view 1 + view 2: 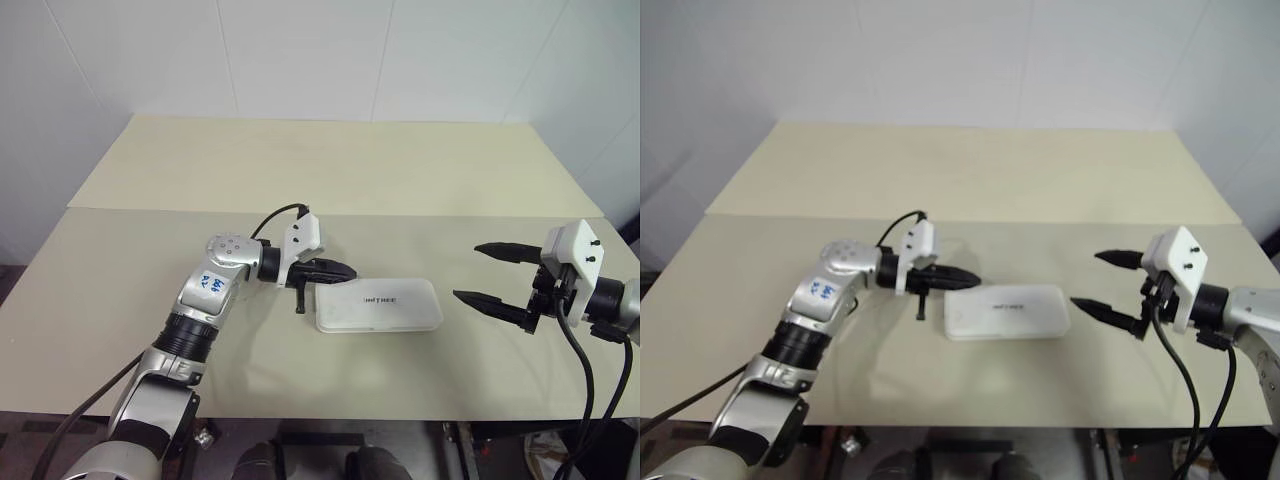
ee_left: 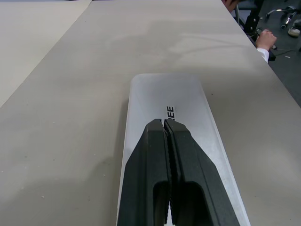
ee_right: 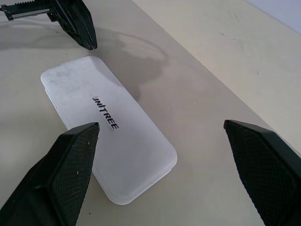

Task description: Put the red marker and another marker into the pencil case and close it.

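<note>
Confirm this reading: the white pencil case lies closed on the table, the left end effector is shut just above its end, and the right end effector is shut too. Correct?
Not quite. The right end effector is open, its fingers spread wide apart, as the right wrist view shows. The rest holds: the pencil case lies closed on the table, and the left end effector is shut above its end.

**Soft, even room light**

Even, diffuse light falls from overhead, bright without harsh glare. The desk [image 1: 330,180] carries faint, soft-edged shadows beside the pencil case [image 1: 380,306]. Up close, the left end effector [image 2: 166,123] looks slightly soft, while the lid's lettering stays crisp.
</note>
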### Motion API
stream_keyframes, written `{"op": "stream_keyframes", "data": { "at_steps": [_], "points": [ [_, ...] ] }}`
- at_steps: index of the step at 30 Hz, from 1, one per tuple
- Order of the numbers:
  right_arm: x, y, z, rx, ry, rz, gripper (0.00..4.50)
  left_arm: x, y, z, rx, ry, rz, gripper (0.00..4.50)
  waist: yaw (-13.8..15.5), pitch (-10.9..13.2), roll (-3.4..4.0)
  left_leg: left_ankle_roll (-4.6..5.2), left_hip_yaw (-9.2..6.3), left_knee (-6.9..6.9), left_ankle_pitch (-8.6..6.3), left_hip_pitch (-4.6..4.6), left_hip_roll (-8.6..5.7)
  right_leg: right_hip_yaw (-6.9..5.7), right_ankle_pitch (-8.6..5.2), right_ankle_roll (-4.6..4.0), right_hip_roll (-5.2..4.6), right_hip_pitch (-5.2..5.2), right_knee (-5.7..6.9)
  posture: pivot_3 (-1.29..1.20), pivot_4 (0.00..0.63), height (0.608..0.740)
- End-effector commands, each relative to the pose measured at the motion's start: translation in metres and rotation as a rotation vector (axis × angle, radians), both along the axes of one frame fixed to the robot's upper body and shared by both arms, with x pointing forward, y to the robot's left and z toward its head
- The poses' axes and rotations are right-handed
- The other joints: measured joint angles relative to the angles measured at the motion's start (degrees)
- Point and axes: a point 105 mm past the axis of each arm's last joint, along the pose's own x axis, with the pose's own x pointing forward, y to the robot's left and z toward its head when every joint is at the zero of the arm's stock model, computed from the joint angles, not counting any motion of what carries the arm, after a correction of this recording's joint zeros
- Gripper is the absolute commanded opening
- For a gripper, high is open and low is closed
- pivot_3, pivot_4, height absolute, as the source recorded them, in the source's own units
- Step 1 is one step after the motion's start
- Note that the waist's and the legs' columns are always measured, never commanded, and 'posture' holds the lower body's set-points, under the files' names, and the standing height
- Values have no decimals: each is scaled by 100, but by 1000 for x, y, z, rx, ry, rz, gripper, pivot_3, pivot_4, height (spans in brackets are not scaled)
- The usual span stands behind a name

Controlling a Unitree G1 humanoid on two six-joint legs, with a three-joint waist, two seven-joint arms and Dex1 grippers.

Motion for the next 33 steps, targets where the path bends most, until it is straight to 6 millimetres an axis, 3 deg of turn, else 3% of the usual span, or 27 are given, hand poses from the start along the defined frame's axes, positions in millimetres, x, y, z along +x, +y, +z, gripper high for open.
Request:
{"op": "stream_keyframes", "data": {
  "at_steps": [1, 12, 17, 20, 23, 26, 29, 33],
  "points": [
    [8, 3, 9, -4, -5, 41, 4500, -2, 97, 46, -103, -44, 132, 666, -3, 0, 0, 0, -1, 0, 0, 0, 0, 0, 0, 0, -1, 0, 0, 0, 0, 740],
    [11, 2, 10, -11, 1, 52, 4500, -4, 102, 67, -229, -151, 214, 4325, -4, 0, 0, -1, 0, -3, -1, 0, 1, 1, 0, 0, -1, -1, -1, 0, 0, 740],
    [13, 2, 9, -12, 7, 55, 4500, -3, 111, 84, -303, -185, 257, 4440, -4, 0, 0, -1, 0, -4, -1, 0, 2, 2, 0, -1, -1, -2, -1, 0, 0, 740],
    [18, -1, 8, -13, 5, 47, 4500, 0, 115, 95, -358, -210, 304, 4440, 25, -350, 137, -21, -8, 7, 4, -59, -1, -36, -4, 10, 8, -43, 3, 0, 0, 740],
    [22, 0, 11, -16, -12, 43, 4500, 0, 116, 98, -371, -222, 304, 4440, 23, -423, 208, -32, 10, 31, -10, -31, -14, -8, -30, 35, 22, -29, 5, 0, 0, 740],
    [23, 3, 13, -12, -18, 43, 4500, 1, 117, 96, -363, -221, 318, 4440, 4, -451, 217, -22, 17, 38, -14, -2, -17, 9, -21, 33, 27, -11, 18, 0, 0, 740],
    [14, 15, 1, 6, 25, 89, 4500, -5, 117, 82, -318, -209, 329, 4440, -14, -480, 211, 5, 24, 36, -21, 0, -14, 7, 8, 27, 26, -10, 12, 0, 0, 740],
    [19, 23, -1, 24, 5, 104, 4500, -8, 117, 85, -317, -216, 326, 4440, -28, -531, 218, 28, 32, 33, -32, 5, -12, 8, 24, 18, 16, -10, 9, 0, 0, 740]
  ]
}}
